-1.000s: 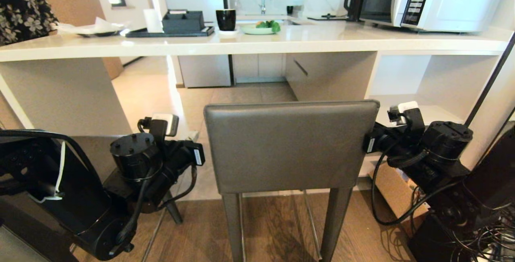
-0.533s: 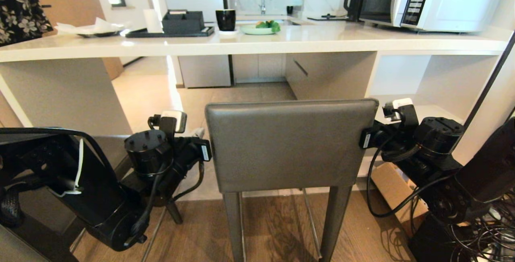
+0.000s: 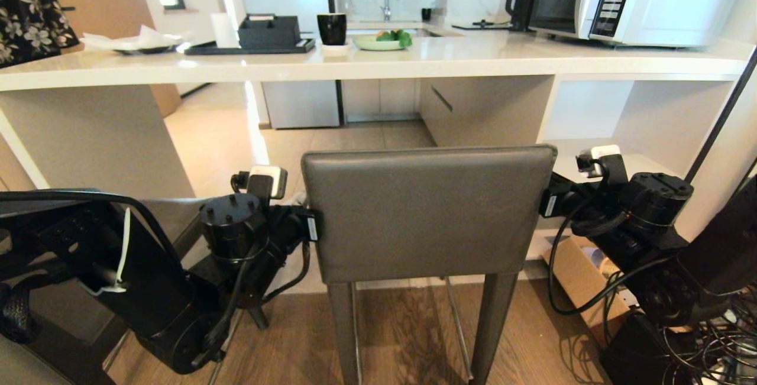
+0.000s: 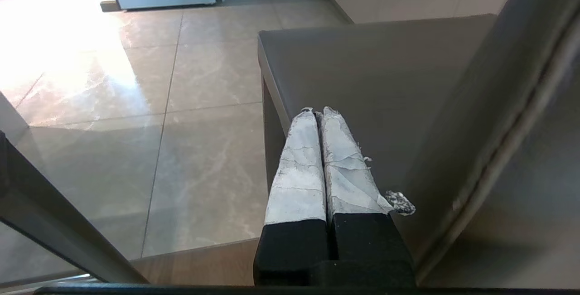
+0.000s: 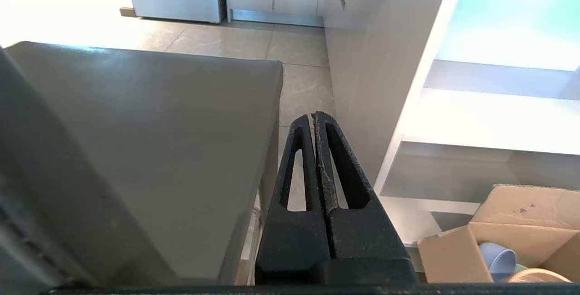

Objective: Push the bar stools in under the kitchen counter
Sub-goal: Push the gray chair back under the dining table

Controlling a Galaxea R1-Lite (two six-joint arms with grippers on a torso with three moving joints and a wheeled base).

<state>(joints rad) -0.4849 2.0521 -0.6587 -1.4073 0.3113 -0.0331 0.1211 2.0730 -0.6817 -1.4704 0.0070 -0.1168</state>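
White stone kitchen counter [image 3: 378, 65] spans ahead, the grey bar stool [image 3: 429, 213] stands short of it, and I bracket its backrest with my left gripper [image 4: 319, 113] and right gripper [image 5: 313, 118], both closed and empty, ready to push it squarely forward.

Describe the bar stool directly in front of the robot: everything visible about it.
The bar stool is covered in what looks like dark grey leather, with a low rectangular backrest facing the camera, a flat square seat and slim tapered legs with thin chrome bars between them. It stands upright on the wood floor, short of the kitchen counter, not yet under it. The left gripper and right gripper, both shut, flank the backrest's side edges; contact is not clear.
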